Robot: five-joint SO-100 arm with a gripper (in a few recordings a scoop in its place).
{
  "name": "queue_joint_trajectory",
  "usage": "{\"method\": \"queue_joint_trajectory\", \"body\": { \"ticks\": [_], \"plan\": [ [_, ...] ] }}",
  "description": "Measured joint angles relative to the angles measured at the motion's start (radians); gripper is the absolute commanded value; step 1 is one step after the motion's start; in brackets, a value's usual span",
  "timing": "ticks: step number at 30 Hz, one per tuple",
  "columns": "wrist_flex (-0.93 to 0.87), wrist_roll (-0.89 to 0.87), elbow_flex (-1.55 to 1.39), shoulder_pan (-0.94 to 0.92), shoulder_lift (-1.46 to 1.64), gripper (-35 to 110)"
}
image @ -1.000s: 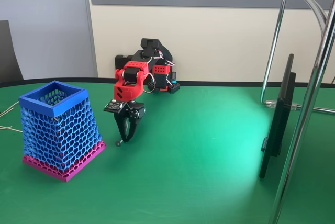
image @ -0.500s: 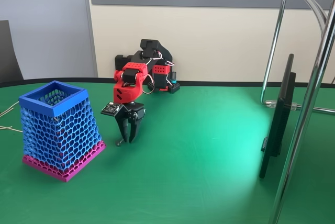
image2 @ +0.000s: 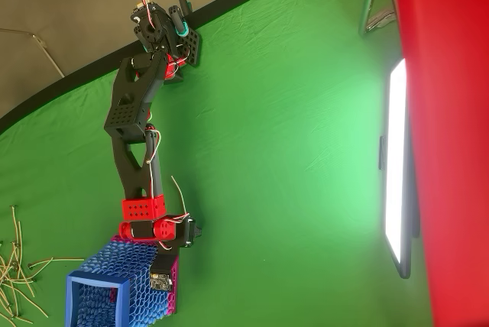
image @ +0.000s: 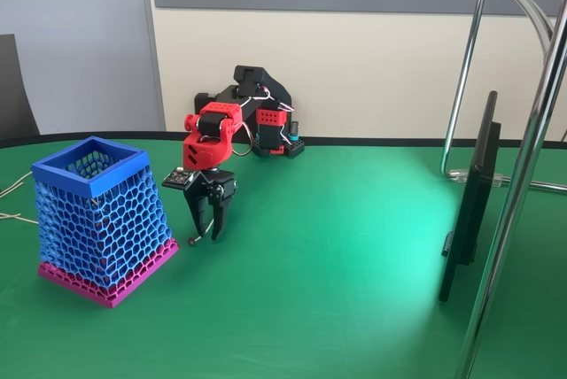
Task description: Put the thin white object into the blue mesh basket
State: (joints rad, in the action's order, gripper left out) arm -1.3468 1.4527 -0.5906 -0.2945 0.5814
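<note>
We see the gripper (image: pixel 202 235) pointing down just beside the blue mesh basket (image: pixel 97 220), low over the green worktop (image: pixel 337 290), jaws part open, not yet gripping the thin white object, just visible at the fingertips, so we judge closing the jaws on it comes next.

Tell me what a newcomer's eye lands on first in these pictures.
First, the blue mesh basket with its pink base band, standing at the left of the green table in the fixed view. Next, the red and black arm reaching out from the wall, its end effector pointing down just right of the basket. At the right, a dark screen stands edge-on.
</note>
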Motion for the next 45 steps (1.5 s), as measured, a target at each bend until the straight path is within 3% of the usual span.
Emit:
{"method": "queue_joint_trajectory", "body": {
  "ticks": [45],
  "plan": [
    [-0.074,0.103,0.189,-0.075,-0.115,17]
  ]
}}
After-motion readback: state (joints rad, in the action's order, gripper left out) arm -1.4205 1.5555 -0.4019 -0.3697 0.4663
